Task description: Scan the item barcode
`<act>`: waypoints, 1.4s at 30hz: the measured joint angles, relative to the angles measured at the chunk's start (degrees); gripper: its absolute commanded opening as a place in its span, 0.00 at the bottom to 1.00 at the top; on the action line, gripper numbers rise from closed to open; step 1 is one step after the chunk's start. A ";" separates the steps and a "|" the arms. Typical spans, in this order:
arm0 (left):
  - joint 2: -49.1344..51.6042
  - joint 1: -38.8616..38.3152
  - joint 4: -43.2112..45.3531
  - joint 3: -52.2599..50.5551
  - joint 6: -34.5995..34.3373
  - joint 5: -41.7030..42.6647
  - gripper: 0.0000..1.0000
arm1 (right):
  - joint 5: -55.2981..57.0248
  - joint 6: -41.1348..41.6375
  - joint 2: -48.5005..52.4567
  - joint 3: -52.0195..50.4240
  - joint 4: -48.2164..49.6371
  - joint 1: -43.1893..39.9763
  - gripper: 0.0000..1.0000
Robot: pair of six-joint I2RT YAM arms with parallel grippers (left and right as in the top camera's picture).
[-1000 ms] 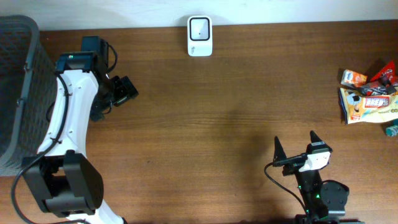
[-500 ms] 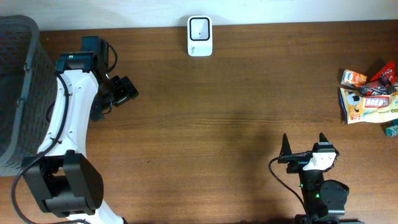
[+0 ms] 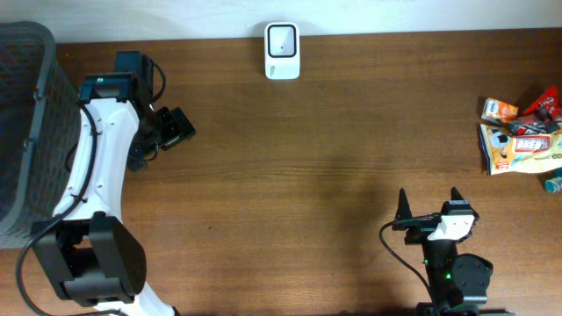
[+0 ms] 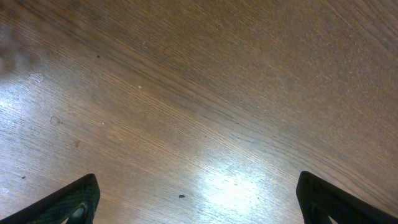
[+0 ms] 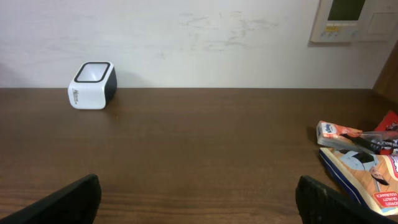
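A pile of snack packets [image 3: 518, 140], the items, lies at the table's right edge; it also shows in the right wrist view as snack packets [image 5: 364, 168] at lower right. The white barcode scanner [image 3: 282, 51] stands at the back centre, seen as the scanner [image 5: 92, 85] by the wall. My right gripper [image 3: 429, 202] is open near the front edge, well short of the packets, and the right gripper [image 5: 199, 202] holds nothing. My left gripper [image 3: 161, 133] hovers at the left, and the left gripper [image 4: 199, 205] is open over bare wood.
A dark mesh basket [image 3: 26, 132] stands at the left edge beside the left arm. A small teal object [image 3: 553, 183] lies just below the packets. A wall panel [image 5: 345, 18] hangs behind the table at upper right.
My right gripper has shifted slightly to the right, then stopped. The left arm has not moved.
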 measured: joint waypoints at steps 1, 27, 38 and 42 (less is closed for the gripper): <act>0.00 0.00 0.00 0.00 0.00 0.00 0.99 | 0.00 0.02 0.00 0.00 0.00 0.00 0.99; -88.08 0.00 36.30 -67.78 16.44 -4.07 0.99 | 0.00 0.02 -0.15 0.00 0.04 0.22 0.99; -104.76 2.75 68.22 -89.22 33.11 2.82 0.99 | 0.00 -0.02 -0.04 0.00 0.04 0.22 0.99; -104.89 2.75 74.51 -95.01 33.62 3.69 0.99 | 0.02 0.00 -0.04 0.00 0.04 0.22 0.99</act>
